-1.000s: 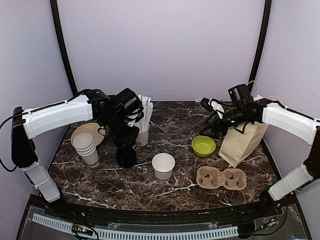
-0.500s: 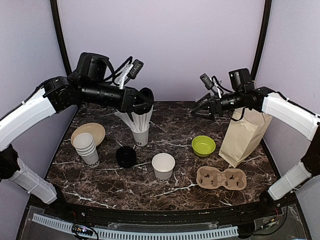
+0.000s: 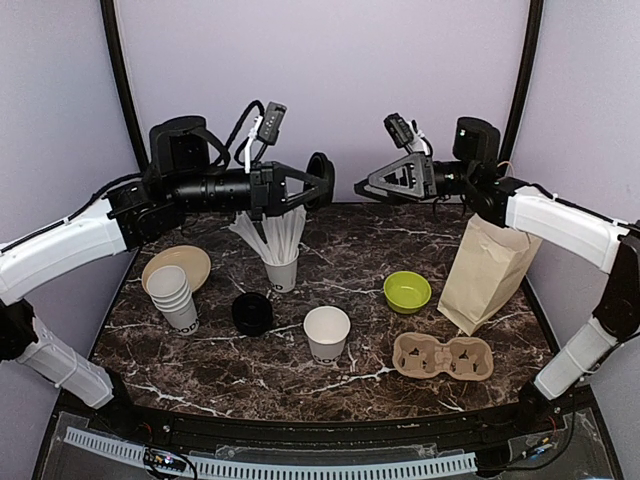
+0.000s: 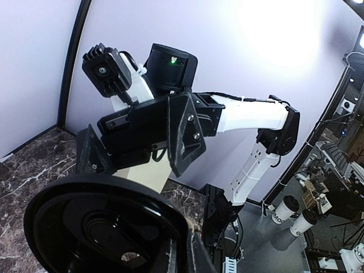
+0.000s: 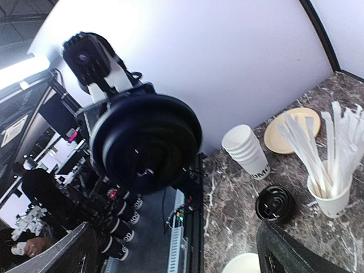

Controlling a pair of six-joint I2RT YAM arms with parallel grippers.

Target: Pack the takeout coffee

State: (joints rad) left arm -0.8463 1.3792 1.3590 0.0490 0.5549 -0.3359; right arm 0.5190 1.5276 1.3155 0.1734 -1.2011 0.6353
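Hovering over marble table (image 3: 225, 365), lilac walls (image 3: 350, 80); left gripper (image 3: 310, 184) pinches black lid (image 3: 322, 170); right gripper (image 3: 374, 183) wide-open, empty

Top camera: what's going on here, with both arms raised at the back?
The left claw is shut on a black lid and holds it on edge in the air above the back of the table. The right claw faces it, wide open and close, but not touching. The white cup in the middle of the table has no lid on. The cup carrier holds nothing, and the paper bag stands near it.
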